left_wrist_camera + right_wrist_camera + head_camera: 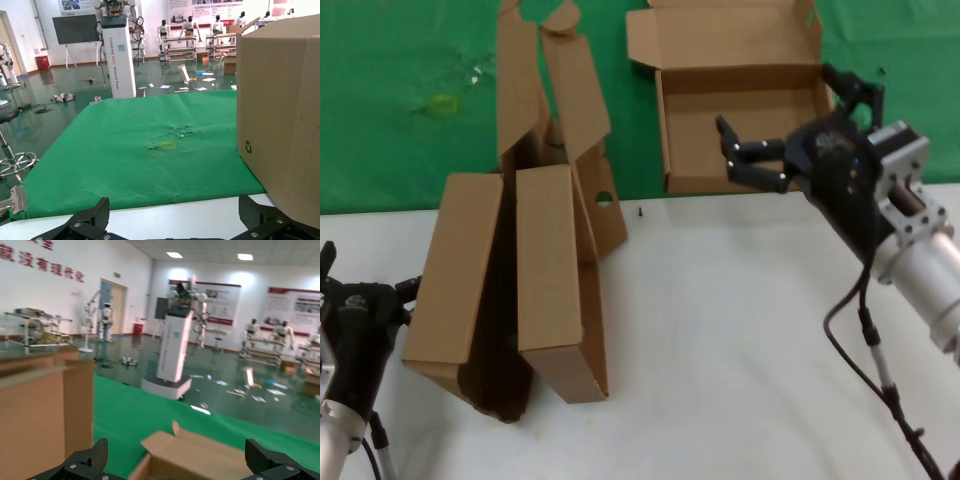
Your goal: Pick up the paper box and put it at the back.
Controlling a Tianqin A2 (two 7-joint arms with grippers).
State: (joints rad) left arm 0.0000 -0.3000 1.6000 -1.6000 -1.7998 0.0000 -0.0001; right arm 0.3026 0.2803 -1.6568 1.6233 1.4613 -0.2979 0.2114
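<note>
The paper box [740, 110] lies open on the green cloth at the back [400, 100], right of centre, with its lid tipped up behind it. My right gripper [775, 98] hovers open over the box's front right part, holding nothing. In the right wrist view the box [200, 460] sits low between and beyond the spread fingers of the right gripper [175, 450], on the cloth [125, 420]. My left gripper [368, 272] waits open at the near left of the table. Its wrist view shows the left gripper [174, 210] with only table and cloth [150, 150] between the fingers.
Two more brown boxes [460, 270] [555, 270] stand leaning together on the white table [720, 330] at the left, their flaps reaching up over the cloth. One of them [280, 115] fills a side of the left wrist view. A small dark speck [639, 212] lies by the cloth edge.
</note>
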